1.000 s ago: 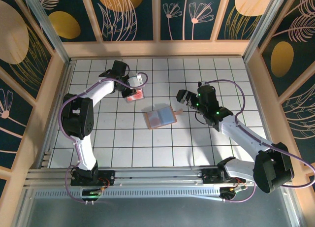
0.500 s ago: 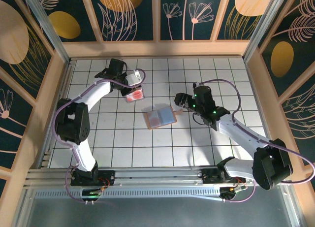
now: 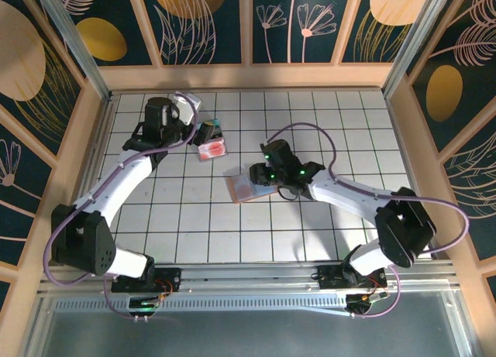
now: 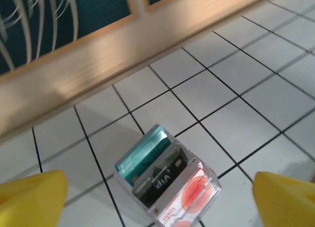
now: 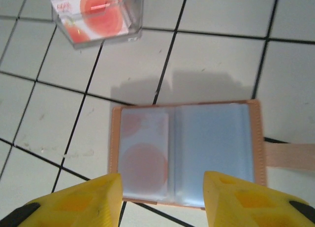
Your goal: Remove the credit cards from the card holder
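Observation:
The card holder (image 5: 187, 153) lies open on the white tiles, tan-pink with greyish-blue pockets and its snap tab (image 5: 290, 155) out to the right. A red-and-white card (image 5: 145, 155) shows through its left pocket. My right gripper (image 5: 162, 202) hovers open over the holder's near edge, one finger at each side; from above it (image 3: 260, 176) covers part of the holder (image 3: 240, 190). Three credit cards stand in a clear stand (image 4: 167, 180): teal (image 4: 142, 153), dark (image 4: 160, 175) and red-and-white (image 4: 189, 197). My left gripper (image 4: 157, 202) is open just short of the stand, nothing between its fingers.
The clear stand (image 3: 212, 148) sits about two tiles up and left of the holder, also at the top left in the right wrist view (image 5: 98, 13). A wooden wall (image 4: 98, 59) runs close behind the stand. Open tiles lie toward the near edge (image 3: 248, 233).
The left gripper has opened and drawn back to the left of the stand. The right arm has swung left over the card holder, with its jaws narrower than before.

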